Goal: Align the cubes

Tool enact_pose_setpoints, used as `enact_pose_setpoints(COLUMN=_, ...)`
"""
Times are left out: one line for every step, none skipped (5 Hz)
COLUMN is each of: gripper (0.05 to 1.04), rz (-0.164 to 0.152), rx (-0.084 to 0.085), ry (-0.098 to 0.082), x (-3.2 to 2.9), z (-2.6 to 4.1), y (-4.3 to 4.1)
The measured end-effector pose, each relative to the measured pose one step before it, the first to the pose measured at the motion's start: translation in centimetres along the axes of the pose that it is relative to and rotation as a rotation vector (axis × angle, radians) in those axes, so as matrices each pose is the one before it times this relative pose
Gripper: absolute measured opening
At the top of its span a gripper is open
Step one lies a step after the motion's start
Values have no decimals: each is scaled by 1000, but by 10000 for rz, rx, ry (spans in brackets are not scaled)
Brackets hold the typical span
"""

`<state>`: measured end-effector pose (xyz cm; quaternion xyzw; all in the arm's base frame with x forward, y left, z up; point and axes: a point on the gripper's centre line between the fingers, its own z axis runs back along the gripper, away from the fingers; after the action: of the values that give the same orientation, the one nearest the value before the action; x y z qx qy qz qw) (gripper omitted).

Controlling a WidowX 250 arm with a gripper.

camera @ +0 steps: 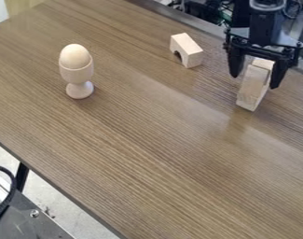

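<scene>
The black gripper is in the far right part of the scene, and it hangs over the wooden table. Its claw is released: the two fingers are spread apart, one on the left and one on the right of a long pale wooden block. Between the left finger and this block a small gap can be seen; the right finger is very close to the block, and whether it touches I cannot tell. The long block has its one end between the fingers and its other end toward the near side. I cannot tell if it is one piece or two pieces put together. To the left of the gripper, well apart from it, there is a smaller pale block with a rounded cut in its side, and it lies on the table. In the far left part stands a wooden egg cup, upright, with a pale egg sitting in it. At the near left, beyond the table edge, there are a grey metal surface and a black cable.
</scene>
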<state>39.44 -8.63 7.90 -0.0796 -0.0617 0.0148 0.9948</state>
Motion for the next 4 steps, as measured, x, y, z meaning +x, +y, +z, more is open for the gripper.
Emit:
enact_pose_setpoints(gripper=998, rz=-15, rx=31, ry=27, x=241, z=-268, y=27)
enact_pose_setpoints(gripper=998, rz=1, rx=33, ry=119, x=273, z=-651, y=48)
enact_pose_setpoints(gripper=998, rz=-25, rx=-6, ry=-75, x=573, z=-1, y=-100)
enact_pose_setpoints(gripper=998, rz=18, rx=33, ry=180, x=-8, z=-753, y=97)
